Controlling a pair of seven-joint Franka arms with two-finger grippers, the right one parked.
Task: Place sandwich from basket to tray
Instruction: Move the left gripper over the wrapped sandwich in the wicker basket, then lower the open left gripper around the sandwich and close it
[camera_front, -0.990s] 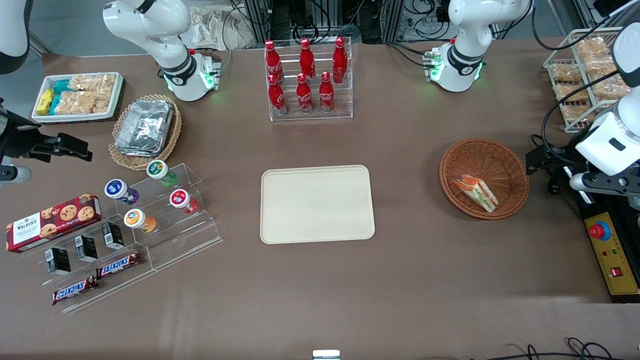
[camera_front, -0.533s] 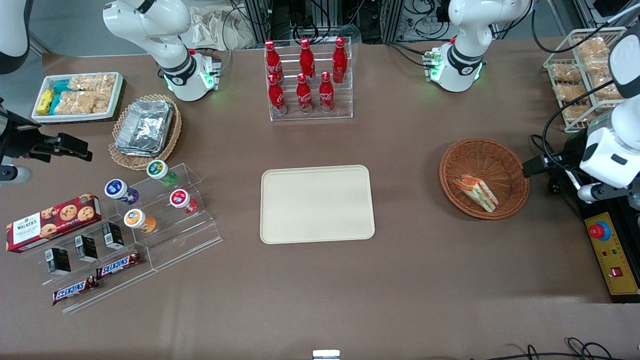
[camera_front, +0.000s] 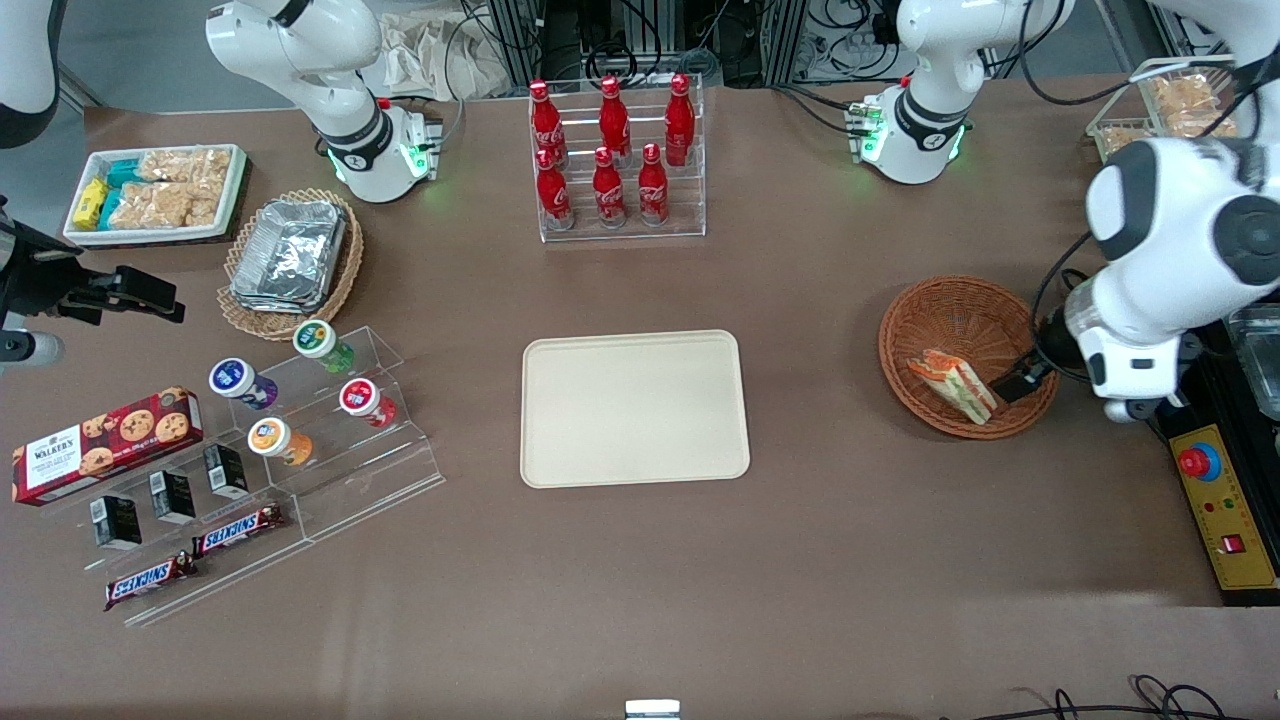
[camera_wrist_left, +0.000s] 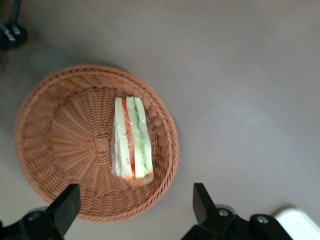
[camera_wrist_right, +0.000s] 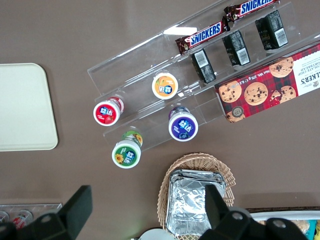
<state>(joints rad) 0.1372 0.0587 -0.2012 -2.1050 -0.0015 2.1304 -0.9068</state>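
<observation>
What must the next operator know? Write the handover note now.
Left gripper: open and empty, above the wicker basket's rim at the working arm's end of the table.
Sandwich: lies in the basket on its side, not gripped.
Tray: mid-table, bare.
Done: approach to the basket.
Left: descend, grasp the sandwich, carry it to the tray, release.

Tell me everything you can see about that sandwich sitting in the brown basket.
The sandwich is a small wedge of pale bread with red, orange and green filling layers, apparently in clear wrap. It lies on the sloping inner wall of the round woven basket, off the basket's middle, cut layers facing up. Only the basket touches it. The gripper hangs above it, fingers open, not touching it. The cream tray sits apart from the basket, toward the parked arm's end.
</observation>
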